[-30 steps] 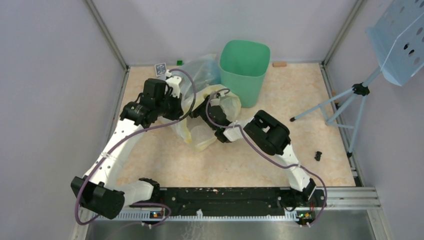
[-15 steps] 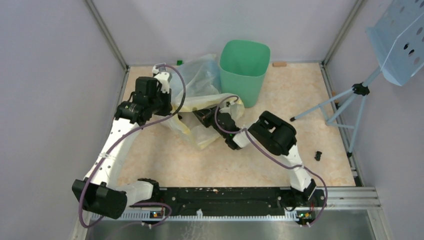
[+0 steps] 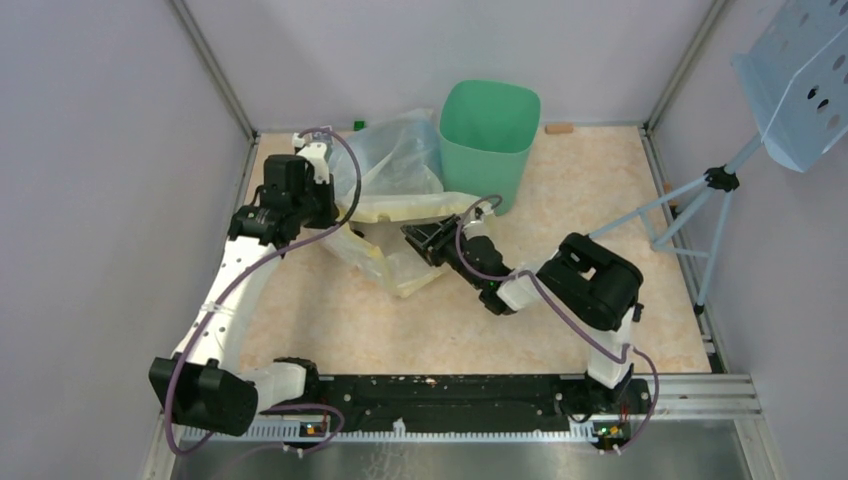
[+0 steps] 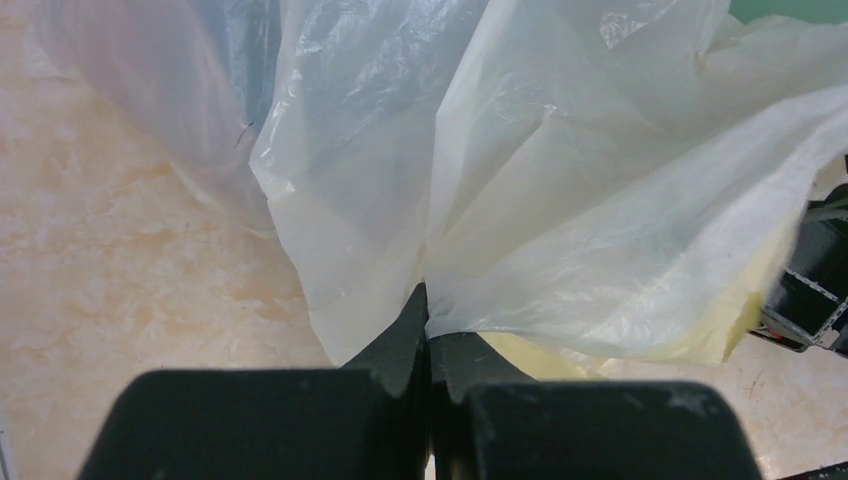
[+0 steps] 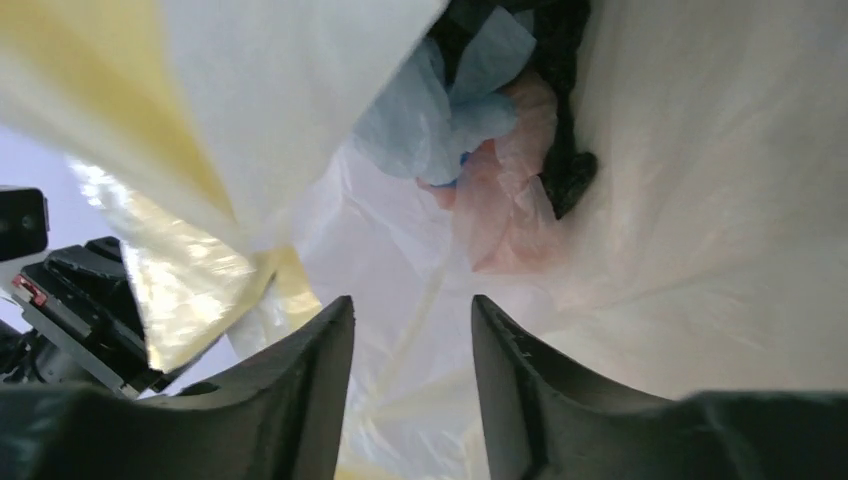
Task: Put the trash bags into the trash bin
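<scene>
The left claw (image 4: 428, 345) is pinching a yellow-tinted clear plastic bag (image 4: 600, 230) beside a mint-green plastic bin (image 3: 488, 150); the right claw (image 5: 410, 390) is gaping open.

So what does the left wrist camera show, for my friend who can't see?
The left gripper is shut, pinching a big clear bag with yellow tint. A light-blue trash bag shows at the upper left, over the beige table.
</scene>
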You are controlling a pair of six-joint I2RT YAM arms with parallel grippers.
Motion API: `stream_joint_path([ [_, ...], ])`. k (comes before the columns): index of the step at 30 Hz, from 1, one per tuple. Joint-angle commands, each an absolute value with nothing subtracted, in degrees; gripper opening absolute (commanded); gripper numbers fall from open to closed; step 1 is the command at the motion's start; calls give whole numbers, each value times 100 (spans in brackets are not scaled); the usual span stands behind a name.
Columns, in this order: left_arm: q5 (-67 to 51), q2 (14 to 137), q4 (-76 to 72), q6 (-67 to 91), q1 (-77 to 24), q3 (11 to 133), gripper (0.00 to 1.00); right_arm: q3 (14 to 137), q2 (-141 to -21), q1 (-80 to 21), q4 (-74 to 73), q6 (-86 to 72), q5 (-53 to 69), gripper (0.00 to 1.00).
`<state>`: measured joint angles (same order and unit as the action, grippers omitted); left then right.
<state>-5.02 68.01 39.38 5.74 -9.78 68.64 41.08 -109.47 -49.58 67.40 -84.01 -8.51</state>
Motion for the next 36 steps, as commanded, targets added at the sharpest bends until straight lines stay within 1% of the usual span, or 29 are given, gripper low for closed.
stream_joint_path([
  [1,-841,6656,3664,637,-949,6818,0,4784,-11130,-4939,6755,-8200,-548,53],
  [8,-1209,6531,3797,629,-949,6850,0,6237,-12045,-4953,6496,-7955,-512,75],
  [13,-1139,6549,3915,588,-941,6978,0,7292,-12630,-4961,5677,-7810,-627,76],
  [15,-989,6557,3924,562,-936,7008,0,7658,-12772,-4955,5095,-7794,-782,76],
  [17,-877,6567,3917,541,-924,7029,0,7966,-12907,-4963,4734,-7669,-951,74],
  [18,-826,6581,3913,541,-909,7025,0,8097,-12996,-4966,4690,-7649,-1010,72],
  [19,-787,6589,3892,538,-898,7013,0,8201,-13077,-4966,4683,-7646,-1030,66],
  [20,-772,6602,3859,536,-882,6990,0,8307,-13146,-4958,4714,-7646,-1027,57],
  [23,-656,6623,3740,565,-823,6917,0,8326,-13078,-4948,4754,-7549,-994,19],
  [24,-605,6628,3682,569,-797,6888,0,8190,-12870,-4959,4748,-7455,-1032,8],
  [25,-530,6627,3611,575,-778,6864,0,8016,-12670,-4990,4728,-7319,-1122,0],
  [31,-369,6786,3284,755,-712,6733,0,6497,-11133,-5025,5303,-6847,-1102,0],
  [36,-499,6825,2830,1097,-712,6260,0,5508,-9834,-5073,5130,-6511,-948,0],
])
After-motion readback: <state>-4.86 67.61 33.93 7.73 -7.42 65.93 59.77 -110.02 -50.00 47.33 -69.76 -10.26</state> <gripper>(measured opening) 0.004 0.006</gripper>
